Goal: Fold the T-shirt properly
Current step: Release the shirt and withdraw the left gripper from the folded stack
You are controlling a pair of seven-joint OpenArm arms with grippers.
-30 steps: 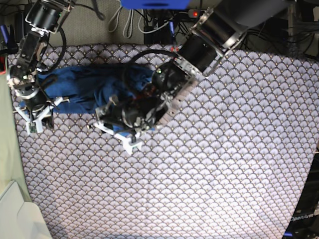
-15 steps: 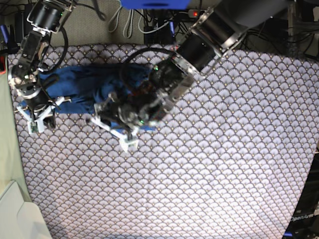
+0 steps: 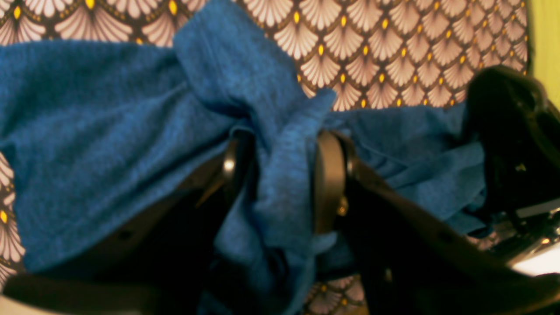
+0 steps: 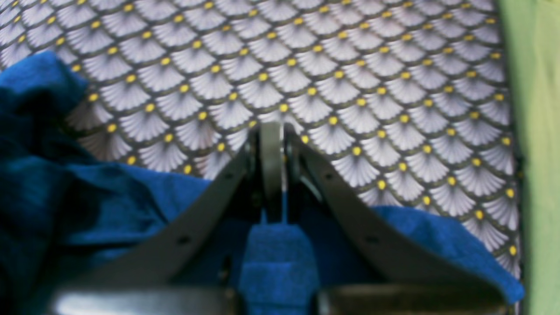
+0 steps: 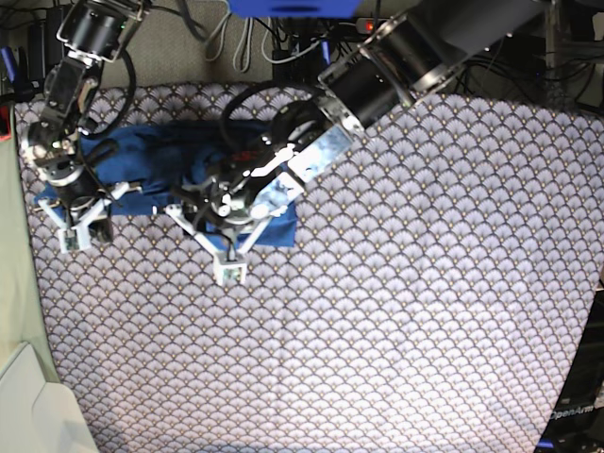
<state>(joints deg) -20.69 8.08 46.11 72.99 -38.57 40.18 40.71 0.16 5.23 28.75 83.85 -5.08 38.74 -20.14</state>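
The blue T-shirt (image 5: 151, 160) lies bunched in the table's far-left part, and also fills the left wrist view (image 3: 109, 131). My left gripper (image 5: 229, 269) (image 3: 282, 175) stands at the shirt's near edge, with a thick fold of blue fabric showing between its two parted round pads (image 3: 328, 179). At the shirt's left end my right gripper (image 5: 68, 238) (image 4: 271, 166) is shut. Blue cloth (image 4: 87, 205) runs under its fingers and a thin strip shows between the tips. Much of the shirt's middle is hidden by the left arm.
A cloth with a fan-scale pattern (image 5: 396, 283) covers the table. A pale green surface (image 5: 11, 283) borders its left edge, and a white object (image 5: 28, 406) sits at the near left corner. Cables (image 5: 236, 38) lie behind the table. The right arm shows dark (image 3: 512, 144) in the left wrist view.
The left gripper has turned, and its jaws have closed in a little. The right gripper has shifted slightly to the right.
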